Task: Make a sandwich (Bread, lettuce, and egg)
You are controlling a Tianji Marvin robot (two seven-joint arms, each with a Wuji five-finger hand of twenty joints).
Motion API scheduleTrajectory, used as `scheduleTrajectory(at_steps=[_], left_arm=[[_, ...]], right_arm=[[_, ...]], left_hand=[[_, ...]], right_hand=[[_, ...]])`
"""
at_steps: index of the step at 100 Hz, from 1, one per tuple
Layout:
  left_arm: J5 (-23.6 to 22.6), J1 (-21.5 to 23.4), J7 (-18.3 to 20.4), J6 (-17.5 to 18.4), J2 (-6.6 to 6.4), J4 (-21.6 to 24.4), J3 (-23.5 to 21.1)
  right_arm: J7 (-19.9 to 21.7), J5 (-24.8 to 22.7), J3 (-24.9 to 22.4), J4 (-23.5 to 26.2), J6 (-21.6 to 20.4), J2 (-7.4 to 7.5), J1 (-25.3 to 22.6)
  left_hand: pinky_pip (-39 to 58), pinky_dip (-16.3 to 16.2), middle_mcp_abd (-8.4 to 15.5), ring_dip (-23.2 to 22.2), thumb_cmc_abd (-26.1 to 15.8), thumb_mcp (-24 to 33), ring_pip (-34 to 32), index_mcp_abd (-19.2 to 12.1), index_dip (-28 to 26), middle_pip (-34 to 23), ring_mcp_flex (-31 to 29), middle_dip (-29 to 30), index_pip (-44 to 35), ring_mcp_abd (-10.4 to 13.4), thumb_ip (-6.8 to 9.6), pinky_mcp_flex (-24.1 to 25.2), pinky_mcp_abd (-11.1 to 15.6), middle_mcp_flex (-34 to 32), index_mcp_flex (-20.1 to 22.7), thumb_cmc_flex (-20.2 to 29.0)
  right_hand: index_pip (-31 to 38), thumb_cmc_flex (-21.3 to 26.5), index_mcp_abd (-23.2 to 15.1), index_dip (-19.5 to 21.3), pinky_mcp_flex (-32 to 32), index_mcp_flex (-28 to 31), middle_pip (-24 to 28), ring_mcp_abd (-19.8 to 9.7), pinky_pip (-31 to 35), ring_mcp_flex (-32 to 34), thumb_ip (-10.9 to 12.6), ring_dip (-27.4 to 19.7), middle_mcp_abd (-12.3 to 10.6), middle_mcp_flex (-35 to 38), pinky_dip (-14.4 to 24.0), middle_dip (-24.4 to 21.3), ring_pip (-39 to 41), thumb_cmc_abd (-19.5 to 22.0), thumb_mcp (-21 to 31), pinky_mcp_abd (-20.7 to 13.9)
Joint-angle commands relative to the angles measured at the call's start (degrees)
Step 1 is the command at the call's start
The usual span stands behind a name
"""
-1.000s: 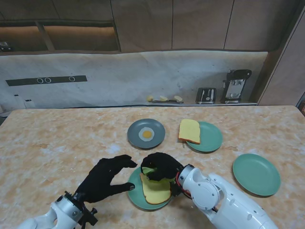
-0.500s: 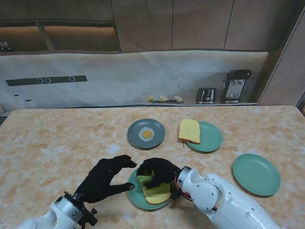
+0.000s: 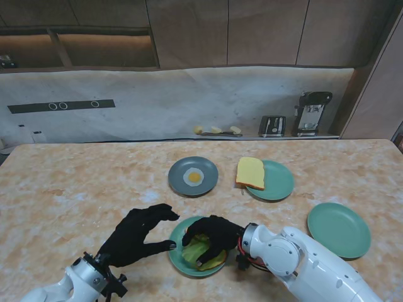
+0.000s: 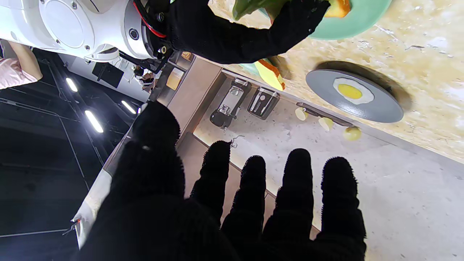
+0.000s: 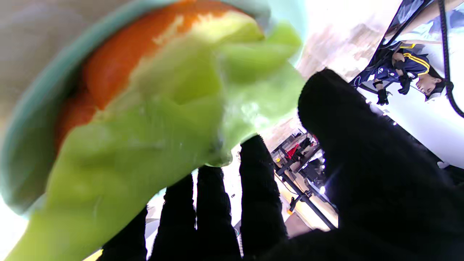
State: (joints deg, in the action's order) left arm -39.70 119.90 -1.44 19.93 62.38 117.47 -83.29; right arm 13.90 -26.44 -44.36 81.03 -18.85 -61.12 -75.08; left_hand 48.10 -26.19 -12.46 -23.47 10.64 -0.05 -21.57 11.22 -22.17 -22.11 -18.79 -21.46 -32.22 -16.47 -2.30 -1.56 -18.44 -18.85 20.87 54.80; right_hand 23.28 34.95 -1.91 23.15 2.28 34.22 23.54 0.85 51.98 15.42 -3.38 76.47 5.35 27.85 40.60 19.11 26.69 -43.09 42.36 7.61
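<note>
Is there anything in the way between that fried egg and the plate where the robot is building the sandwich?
Nothing on the table blocks it: bare counter lies between the egg and the near plate. But the right hand covers the lettuce there, so it must clear first.

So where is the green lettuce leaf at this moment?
In the stand's view the green lettuce leaf lies on the yellow bread slice in the nearest teal plate, under the right hand.
</note>
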Motion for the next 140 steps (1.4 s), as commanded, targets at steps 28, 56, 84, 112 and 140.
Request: scheduleTrajectory(at_steps=[28,56,84,112,140], left_arm=[[-0.19,0.31,0.50,0.04,0.13,-0.18,-0.08],[-0.40,0.00,0.28,-0.21,0.16,-0.42,-0.01],[-0.56,-0.87,0.13,-1.02,0.18,-1.09,0.29],[-1.55,-4.18,0.22,-3.60,0.09,-2.84,1.43],[-3.34,-10.72,4.03,-7.66,-0.60,-6.16,2.52]], right_arm=[[-4.22,-2.26,-1.27,0.67,0.71,-0.42,-1.59],[-6.89,-4.22,-5.27,2.51,1.86,-0.91,-2.96],[-8.61,-6.93,-13.26,8.05,3.88,-0.73,-9.56],[-9.38,-8.75,-23.74,17.17,6.77,-0.57,-21.12],[-13.01,-8.06,-28.84,21.73,8.69,-1.39,-28.94]], left_hand=[[-0.09,-1.00,0.38,-0.34,-2.23,-0.99,0.39,-0.92,-0.64,0.95,0.15,0.19,1.57,0.02,1.01,0.44,-0.15,-0.91,1.37,-1.08],[-0.08,-1.02,0.40,-0.34,-2.20,-0.98,0.39,-0.91,-0.66,0.92,0.13,0.18,1.54,-0.02,1.01,0.39,-0.13,-0.91,1.36,-1.06],[-0.10,-1.04,0.48,-0.38,-2.20,-1.01,0.34,-1.00,-0.65,0.93,0.05,0.17,1.57,-0.01,1.01,0.39,-0.12,-0.89,1.24,-1.12],[-0.11,-1.05,0.38,-0.34,-2.33,-0.97,0.42,-1.11,-0.54,1.13,0.09,0.25,1.90,-0.04,1.03,0.38,-0.12,-0.69,0.28,-1.11],[-0.25,-1.00,0.30,-0.25,-2.25,-1.02,0.60,-1.07,-0.17,1.33,-0.03,0.44,2.51,-0.22,1.04,0.46,-0.13,-0.64,0.25,-1.26]], right_hand=[[-4.80,-3.54,-1.77,-3.09,-2.70,-7.27,-1.84,-0.93,-9.48,-5.08,1.83,-2.93,-1.19,-6.49,-4.83,-2.47,-2.11,2.68,-2.75,0.38],[-3.27,-4.74,-0.58,-3.13,-0.46,-6.35,-0.24,-0.49,-9.92,-3.18,1.90,-2.44,-0.49,-5.05,-5.62,-2.57,-0.90,4.00,-2.38,1.25],[-1.93,-7.66,0.89,-3.85,3.04,-5.51,0.92,1.22,-7.05,0.91,1.91,-1.79,0.52,-2.05,-6.82,-2.88,-0.26,5.43,1.40,2.77],[-1.82,-9.73,2.38,-4.81,4.44,-3.79,-0.28,5.79,-3.90,5.11,2.22,-4.96,2.13,0.20,-9.23,-3.78,-4.65,6.08,3.00,4.22],[-2.57,-10.37,3.77,-5.52,6.10,-2.76,-2.19,7.53,-5.60,6.78,2.18,-6.73,3.81,1.46,-16.81,-5.68,-7.05,6.29,1.96,5.85]])
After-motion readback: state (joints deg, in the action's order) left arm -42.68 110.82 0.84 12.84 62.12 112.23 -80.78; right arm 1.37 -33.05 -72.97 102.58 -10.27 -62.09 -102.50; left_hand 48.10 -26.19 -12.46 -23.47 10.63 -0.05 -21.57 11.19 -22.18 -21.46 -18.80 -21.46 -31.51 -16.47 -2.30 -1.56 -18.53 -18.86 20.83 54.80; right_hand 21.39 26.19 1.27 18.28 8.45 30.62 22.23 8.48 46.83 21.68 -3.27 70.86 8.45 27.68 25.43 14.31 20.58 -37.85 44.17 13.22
